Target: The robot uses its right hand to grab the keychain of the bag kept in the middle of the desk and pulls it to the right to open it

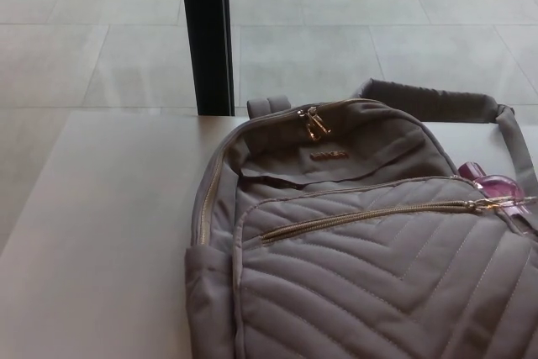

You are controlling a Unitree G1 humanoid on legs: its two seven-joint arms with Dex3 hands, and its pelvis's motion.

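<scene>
On the desk (101,233) lies one grey bag (353,258); two gold zips; neither hand shows.

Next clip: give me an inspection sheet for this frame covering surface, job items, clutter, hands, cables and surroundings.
Surface: pale desk, bare to the left of the bag.
Job's things: grey quilted bag lying flat on the desk; front zip with its gold pull at the right end; top zip pulls together at the crown; strap trailing behind. No keychain visible.
Clutter: pink translucent object at the bag's right edge, too little showing to identify.
Hands: neither in view.
Cables: nothing seen.
Surroundings: tiled floor beyond the desk; black post behind it.
</scene>
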